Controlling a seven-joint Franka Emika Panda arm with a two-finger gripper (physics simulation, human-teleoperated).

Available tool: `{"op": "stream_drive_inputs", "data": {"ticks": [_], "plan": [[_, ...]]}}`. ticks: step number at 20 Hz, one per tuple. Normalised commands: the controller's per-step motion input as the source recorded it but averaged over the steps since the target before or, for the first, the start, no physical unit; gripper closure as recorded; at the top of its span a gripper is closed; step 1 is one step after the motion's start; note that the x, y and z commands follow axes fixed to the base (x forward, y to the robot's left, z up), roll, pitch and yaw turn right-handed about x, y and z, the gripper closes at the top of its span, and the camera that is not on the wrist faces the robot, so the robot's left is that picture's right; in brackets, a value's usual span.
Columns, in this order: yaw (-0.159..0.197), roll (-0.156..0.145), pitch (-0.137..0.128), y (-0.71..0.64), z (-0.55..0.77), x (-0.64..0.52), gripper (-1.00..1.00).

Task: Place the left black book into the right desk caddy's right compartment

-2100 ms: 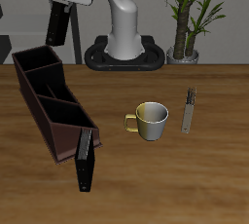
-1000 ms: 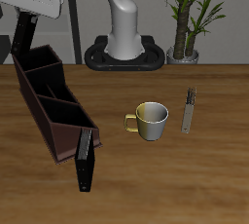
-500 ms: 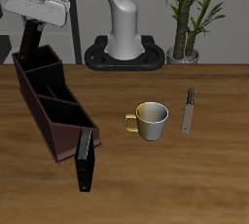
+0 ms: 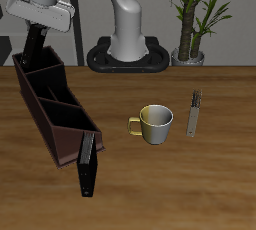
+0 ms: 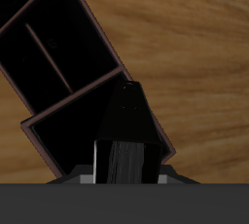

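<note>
My gripper (image 4: 40, 24) is shut on the left black book (image 4: 35, 46) and holds it nearly upright. The book's lower end hangs just above the farthest-back section of the right desk caddy (image 4: 62, 124), a long maroon-brown box with black inner walls. In the wrist view the book (image 5: 126, 135) hangs over the caddy's (image 5: 86, 14) open sections and hides part of one corner. The other black book (image 4: 88, 164) stands upright on the table by the caddy's near end.
A yellow-handled mug (image 4: 155, 124) stands mid-table with a thin grey book (image 4: 194, 112) beside it. The robot base (image 4: 125, 52) and a potted plant (image 4: 195, 19) stand at the back.
My gripper has swung over the caddy's back end and lowered with the book, which has come closer to the farthest-back section. Nothing else has moved.
</note>
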Motion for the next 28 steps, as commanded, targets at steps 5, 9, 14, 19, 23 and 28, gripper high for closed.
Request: {"op": "stream_drive_inputs", "data": {"ticks": [5, 9, 14, 19, 23, 28], "plan": [[0.0, 0.005, -0.027, 0.09, -0.15, -0.17, 1.0], [-0.001, 0.015, 0.029, 0.09, -0.19, 0.06, 1.0], [-0.024, -0.032, 0.039, -0.09, -0.3, 0.15, 1.0], [-0.028, -0.034, 0.069, -0.13, -0.37, 0.13, 1.0], [-0.004, -0.032, 0.056, -0.03, -0.26, 0.08, 1.0], [-0.01, -0.093, 0.115, -0.14, -0.34, 0.15, 1.0]]}}
